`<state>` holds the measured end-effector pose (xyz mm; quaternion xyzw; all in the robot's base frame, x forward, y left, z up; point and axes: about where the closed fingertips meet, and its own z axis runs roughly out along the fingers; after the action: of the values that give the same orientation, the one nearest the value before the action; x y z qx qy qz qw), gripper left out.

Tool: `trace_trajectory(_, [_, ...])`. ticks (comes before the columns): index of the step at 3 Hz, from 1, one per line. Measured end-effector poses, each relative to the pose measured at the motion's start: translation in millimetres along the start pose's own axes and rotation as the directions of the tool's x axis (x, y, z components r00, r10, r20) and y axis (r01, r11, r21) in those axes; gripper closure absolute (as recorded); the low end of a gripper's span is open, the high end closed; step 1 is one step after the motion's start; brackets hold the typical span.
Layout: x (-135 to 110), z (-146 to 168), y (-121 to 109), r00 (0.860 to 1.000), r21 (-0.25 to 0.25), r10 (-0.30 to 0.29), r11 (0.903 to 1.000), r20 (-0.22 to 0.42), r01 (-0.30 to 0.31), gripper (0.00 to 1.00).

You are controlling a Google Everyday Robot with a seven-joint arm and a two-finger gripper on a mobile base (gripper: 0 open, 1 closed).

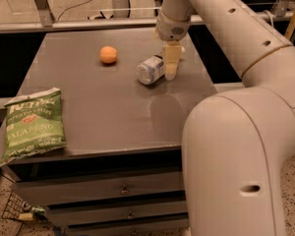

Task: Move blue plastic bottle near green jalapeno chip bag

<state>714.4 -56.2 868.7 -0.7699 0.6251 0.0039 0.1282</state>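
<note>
1. The arm filled the 3 o'clock side of the view and reached over the table.
2. The chip bag lay flat at the table's 8 o'clock corner, with its lower edge at the front rim.
3. The bottle lay on its side at about 1 o'clock on the top, well apart from the bag.
4. The gripper hung at the bottle's 3 o'clock end, touching it or just beside it. Whether it was wide, narrow or closed on the bottle could not be told.
5. An orange sat at the bottle's 10 o'clock, near it but apart.

Step in hand, as judged: the approach to grasp the bottle, with transport not yet begun. The next move called for a secure hold on the bottle and a lift. Travel would then run toward 8 o'clock, clear of the orange, with release just beside the bag.
</note>
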Motion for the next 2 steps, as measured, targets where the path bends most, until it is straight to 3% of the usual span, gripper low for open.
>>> trace_trajectory(1, [-0.3,19.8,-1.6,0.999,-0.038,0.017,0.9991,0.032,-0.016,0.18])
trace_trajectory(2, [2.1,22.1,-4.5,0.998,-0.037,0.031,0.9989,0.055,-0.029,0.41])
